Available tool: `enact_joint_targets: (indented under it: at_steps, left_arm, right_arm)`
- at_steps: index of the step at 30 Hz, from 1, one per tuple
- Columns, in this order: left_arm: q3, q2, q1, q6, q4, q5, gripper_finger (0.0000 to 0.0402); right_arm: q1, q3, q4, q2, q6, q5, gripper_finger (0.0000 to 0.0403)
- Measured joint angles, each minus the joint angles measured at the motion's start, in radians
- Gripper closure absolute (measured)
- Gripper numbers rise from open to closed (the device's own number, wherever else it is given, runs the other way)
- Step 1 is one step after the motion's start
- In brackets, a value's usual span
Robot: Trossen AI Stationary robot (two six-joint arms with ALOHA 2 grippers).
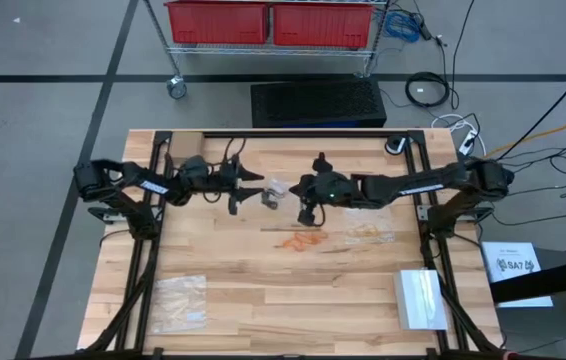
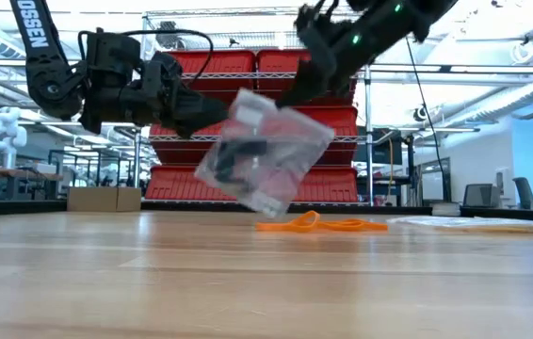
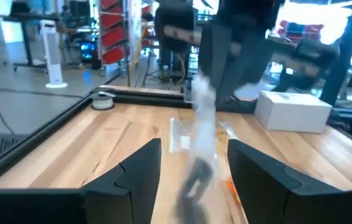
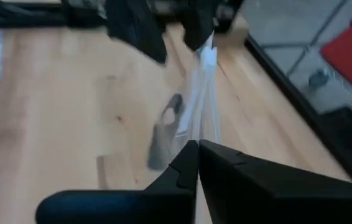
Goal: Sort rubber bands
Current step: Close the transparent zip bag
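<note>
A small clear plastic bag (image 2: pixel 265 151) with black rubber bands (image 2: pixel 238 156) inside hangs above the table's middle, and my right gripper (image 4: pixel 198 149) is shut on it. My left gripper (image 3: pixel 194 147) is open, level, at the bag's other side (image 1: pixel 276 193). Its two fingers stand on either side of the bag's edge, and I cannot tell whether they touch it. Loose orange rubber bands (image 1: pixel 301 241) lie on the wood just nearer than the bag. A clear bag (image 1: pixel 371 233) with pale yellow-tan bands lies flat to their right. My right gripper pinches the clear bag's upper edge (image 4: pixel 202 132) between its two shut fingers, coming from the table's right and slanting down. The bag hangs tilted below the fingers, clear of the table, with the black bands sagging in its lower part (image 4: pixel 165 132).
Another clear bag (image 1: pixel 180 300) lies near the table's front left. A white box (image 1: pixel 421 298) sits at the front right. A black frame rail (image 1: pixel 293 133) runs along the far edge. Bare wood lies between the two arms' bases toward the near edge.
</note>
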Motion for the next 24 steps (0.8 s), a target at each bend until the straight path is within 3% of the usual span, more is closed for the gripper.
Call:
enact_joint_targets:
  at_steps: [6,12,17,20,24]
  left_arm:
    - [0.051,0.000,-0.048,0.007,-0.057,0.004,0.0210]
    - [0.128,0.000,-0.062,-0.076,-0.112,0.128,0.0210]
    - [0.179,0.000,-0.062,-0.071,-0.268,0.151,0.0212]
    - [0.212,0.000,-0.064,-0.034,-0.390,0.103,0.0230]
    - [0.239,0.000,-0.064,-0.017,-0.422,0.093,0.0272]
  right_arm:
    - [0.026,0.000,-0.012,-0.041,-0.082,0.000,0.0403]
    - [0.032,0.000,-0.081,-0.041,-0.094,-0.026,0.0403]
    - [0.031,0.017,-0.110,-0.041,-0.099,-0.026,0.0403]
    - [0.031,0.028,-0.122,-0.041,-0.102,-0.026,0.0403]
    - [0.031,0.040,-0.148,-0.041,-0.115,-0.048,0.0403]
